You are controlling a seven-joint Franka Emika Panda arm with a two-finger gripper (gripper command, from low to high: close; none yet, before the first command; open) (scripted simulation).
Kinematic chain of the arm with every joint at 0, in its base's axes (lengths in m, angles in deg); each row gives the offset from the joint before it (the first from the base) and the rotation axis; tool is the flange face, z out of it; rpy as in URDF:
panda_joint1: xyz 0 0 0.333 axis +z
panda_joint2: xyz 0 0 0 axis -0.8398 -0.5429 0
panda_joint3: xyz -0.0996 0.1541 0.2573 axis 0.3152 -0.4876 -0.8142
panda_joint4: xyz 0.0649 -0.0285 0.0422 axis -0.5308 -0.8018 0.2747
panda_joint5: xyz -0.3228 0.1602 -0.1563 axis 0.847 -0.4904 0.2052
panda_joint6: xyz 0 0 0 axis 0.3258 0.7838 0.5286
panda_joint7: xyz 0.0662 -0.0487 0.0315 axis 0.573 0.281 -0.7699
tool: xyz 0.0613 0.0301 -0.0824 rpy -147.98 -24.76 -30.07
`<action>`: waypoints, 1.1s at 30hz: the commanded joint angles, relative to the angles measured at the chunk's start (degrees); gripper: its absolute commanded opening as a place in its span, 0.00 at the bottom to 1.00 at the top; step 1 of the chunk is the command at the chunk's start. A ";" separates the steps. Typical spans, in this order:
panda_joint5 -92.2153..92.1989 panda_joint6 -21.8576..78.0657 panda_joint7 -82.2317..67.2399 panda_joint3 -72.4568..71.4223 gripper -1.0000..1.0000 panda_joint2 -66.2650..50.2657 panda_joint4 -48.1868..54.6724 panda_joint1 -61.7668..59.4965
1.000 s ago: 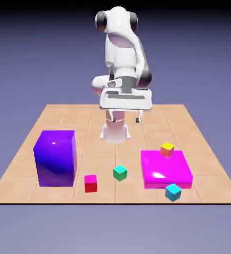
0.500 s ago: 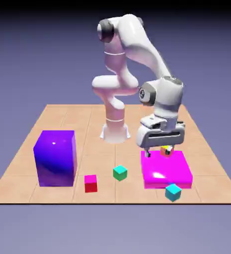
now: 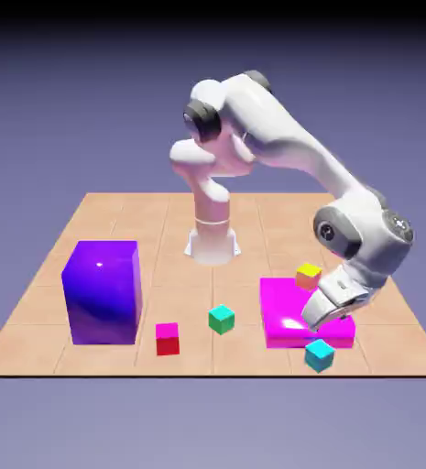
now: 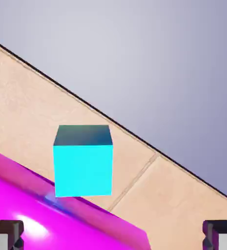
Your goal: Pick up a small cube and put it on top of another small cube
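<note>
One cyan cube (image 4: 83, 170) lies ahead of the open pincer (image 4: 113, 234), ungripped

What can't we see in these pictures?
- Exterior view: the gripper's finger tips, hidden by the hand.
- Hand view: the two finger tips are cut off by the bottom edge.
- Hand view: most of the pink block, cut off by the edges.
- Both views: the underside of the blue cube, because it faces down.
</note>
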 commanded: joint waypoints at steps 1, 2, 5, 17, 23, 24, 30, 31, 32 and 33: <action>0.87 2.01 0.35 -1.06 0.50 -2.08 1.87 -0.10; 1.74 4.02 0.71 -2.12 0.50 -4.16 3.74 -0.21; 4.34 10.03 1.77 -5.30 0.50 -10.38 9.34 -0.52; 10.80 11.86 5.68 -8.84 0.00 -21.97 9.82 -4.37; 9.17 20.16 1.65 -10.51 0.00 -18.35 17.18 0.29; 7.76 19.37 1.17 -9.38 0.00 -16.27 15.12 0.33; -2.46 13.64 0.18 -1.83 0.00 -4.66 2.73 -0.65; -4.59 12.45 0.49 -0.37 0.00 -2.94 0.65 -1.11; -6.72 11.26 0.79 1.08 0.00 -1.21 -1.43 -1.58; -8.85 10.06 1.10 2.54 0.00 0.51 -3.50 -2.04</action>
